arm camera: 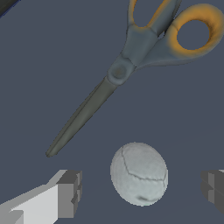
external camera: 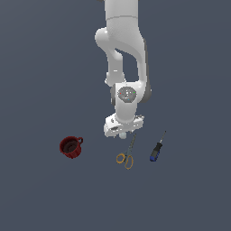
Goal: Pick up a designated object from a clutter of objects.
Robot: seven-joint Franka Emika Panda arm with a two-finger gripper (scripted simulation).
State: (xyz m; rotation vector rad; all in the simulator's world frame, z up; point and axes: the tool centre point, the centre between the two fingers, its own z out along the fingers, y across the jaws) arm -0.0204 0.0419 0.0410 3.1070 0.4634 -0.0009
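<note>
Gripper (arm camera: 139,192) wide open around seamed white ball (arm camera: 139,173), beside scissors (arm camera: 131,65).

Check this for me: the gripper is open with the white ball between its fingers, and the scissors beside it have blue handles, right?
Not quite. The wrist view shows the scissors have yellow handles, not blue. The rest holds: the gripper is open, with the white ball between its fingers.

Ball (arm camera: 139,173) between the end effector (arm camera: 142,192) fingers, just beside scissors (external camera: 127,154); mug (external camera: 71,146) well apart.
</note>
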